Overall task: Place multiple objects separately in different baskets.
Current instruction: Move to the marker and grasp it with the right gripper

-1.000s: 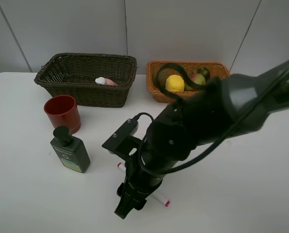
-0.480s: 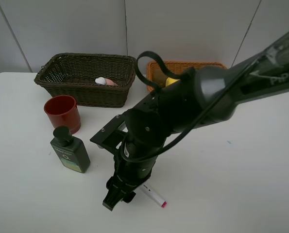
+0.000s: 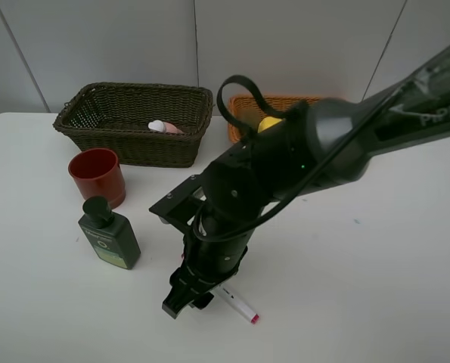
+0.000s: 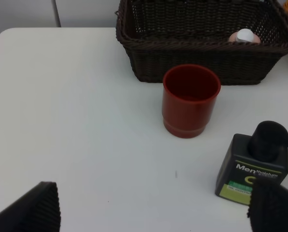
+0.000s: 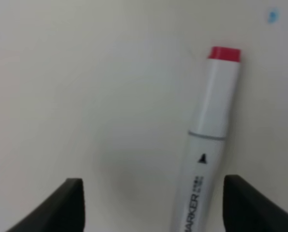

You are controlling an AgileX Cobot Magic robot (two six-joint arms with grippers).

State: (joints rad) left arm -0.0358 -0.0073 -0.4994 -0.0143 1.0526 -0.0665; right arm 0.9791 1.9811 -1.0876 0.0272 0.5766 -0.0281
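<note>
Glossy black right arm [image 3: 277, 178]; 1 looped black cable [image 3: 232, 94]; grey link [image 3: 429, 98] lettered "PIPER"; black right tool [image 3: 185, 300].

A white table [image 3: 376, 287] filled the scene, its matte top evenly lit and marked by a tiny blue speck [image 3: 355, 221] on the right. Behind its far edge stood a pale grey panelled wall [image 3: 300, 45], split by a dark vertical seam [image 3: 196, 41] near the middle, with slanting seams to the left and right.

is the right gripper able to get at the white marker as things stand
Probably yes: the right gripper hangs open over the white marker, which lies on the table with nothing between.
</note>
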